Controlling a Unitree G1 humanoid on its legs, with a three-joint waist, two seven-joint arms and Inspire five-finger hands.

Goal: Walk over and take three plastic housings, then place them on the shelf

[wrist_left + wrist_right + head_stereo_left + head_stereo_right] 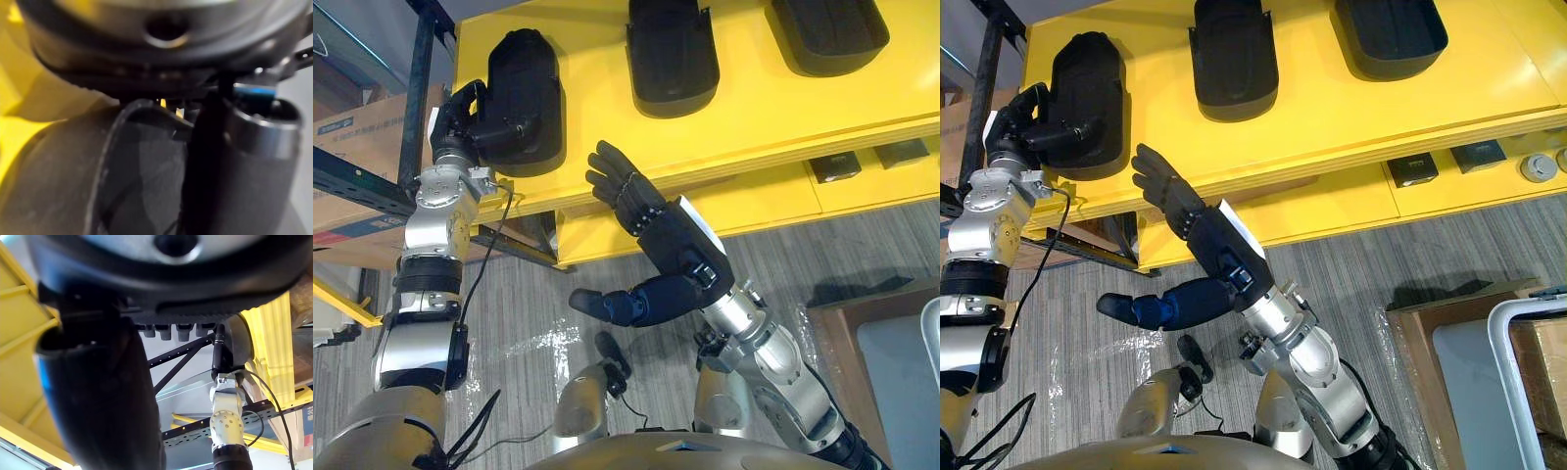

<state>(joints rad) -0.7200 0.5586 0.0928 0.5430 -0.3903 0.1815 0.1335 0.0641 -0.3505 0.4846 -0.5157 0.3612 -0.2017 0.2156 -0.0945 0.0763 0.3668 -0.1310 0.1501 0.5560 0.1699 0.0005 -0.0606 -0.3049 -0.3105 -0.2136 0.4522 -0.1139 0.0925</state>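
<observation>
Three black plastic housings lie on the yellow shelf: one at the left, one in the middle and one at the right. My left hand is open at the left side of the left housing, with its thumb reaching across over the housing's inside. At the shelf's front edge, between the left and middle housings, my right hand is raised with straight fingers. It is open and holds nothing; its thumb sticks out to the side.
A lower yellow shelf carries small dark boxes. A dark metal rack upright and cardboard boxes stand at the left. A brown pallet with a white-rimmed bin sits on the grey floor at the right.
</observation>
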